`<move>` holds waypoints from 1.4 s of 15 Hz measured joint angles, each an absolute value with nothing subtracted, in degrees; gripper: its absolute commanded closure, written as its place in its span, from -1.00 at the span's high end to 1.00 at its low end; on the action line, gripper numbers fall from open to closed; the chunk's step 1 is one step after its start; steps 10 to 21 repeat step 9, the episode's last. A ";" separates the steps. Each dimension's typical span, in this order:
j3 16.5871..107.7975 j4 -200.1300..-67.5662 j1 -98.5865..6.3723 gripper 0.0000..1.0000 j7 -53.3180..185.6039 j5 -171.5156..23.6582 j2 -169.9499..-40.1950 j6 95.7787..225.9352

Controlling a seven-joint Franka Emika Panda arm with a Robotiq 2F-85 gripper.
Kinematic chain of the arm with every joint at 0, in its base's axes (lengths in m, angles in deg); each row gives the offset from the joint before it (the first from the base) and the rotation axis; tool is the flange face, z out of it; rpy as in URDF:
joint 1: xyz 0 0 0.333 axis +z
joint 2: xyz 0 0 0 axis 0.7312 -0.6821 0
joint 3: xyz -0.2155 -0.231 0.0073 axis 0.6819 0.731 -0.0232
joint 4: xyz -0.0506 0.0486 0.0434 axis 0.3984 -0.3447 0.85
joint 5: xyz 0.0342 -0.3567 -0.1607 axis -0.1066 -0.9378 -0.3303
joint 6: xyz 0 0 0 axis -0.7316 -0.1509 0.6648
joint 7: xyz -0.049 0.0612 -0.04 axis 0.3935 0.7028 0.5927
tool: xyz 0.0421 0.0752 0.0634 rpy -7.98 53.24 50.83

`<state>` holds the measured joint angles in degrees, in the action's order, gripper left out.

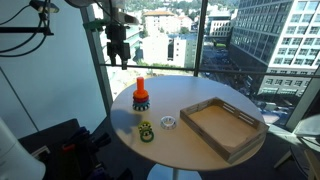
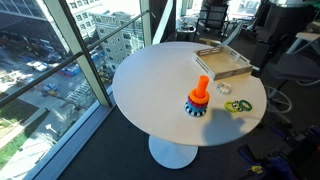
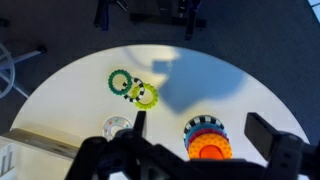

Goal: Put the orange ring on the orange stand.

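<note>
The orange stand stands upright near the window edge of the round white table and shows in both exterior views. In the wrist view its orange-red peg rises from a stack of rings. The orange ring lies on top of that stack, around the peg, above red, blue and black-and-white rings. My gripper is open and empty, with its fingers well above the table. In an exterior view the gripper hangs well above the stand.
A yellow-green ring, a black-and-white ring and a green ring overlap on the table. A small whitish ring lies near the wooden tray. Windows run close behind the table, and office chairs stand beyond it.
</note>
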<state>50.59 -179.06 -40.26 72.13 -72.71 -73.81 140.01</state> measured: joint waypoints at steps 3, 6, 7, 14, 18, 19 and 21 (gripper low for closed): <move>50.63 -181.17 -40.66 1.00 72.72 -72.59 -71.22 140.14; 50.58 -181.16 -40.65 1.00 72.71 -72.59 -71.52 140.14; 50.55 -181.15 -40.65 1.00 72.71 -72.59 -71.69 140.14; 50.54 -181.15 -40.65 1.00 72.71 -72.59 -71.81 140.14; 50.54 -181.15 -40.65 1.00 72.71 -72.59 -71.81 140.14; 50.54 -181.15 -40.65 1.00 72.71 -72.59 -71.81 140.14; 50.54 -181.15 -40.65 1.00 72.71 -72.59 -71.81 140.14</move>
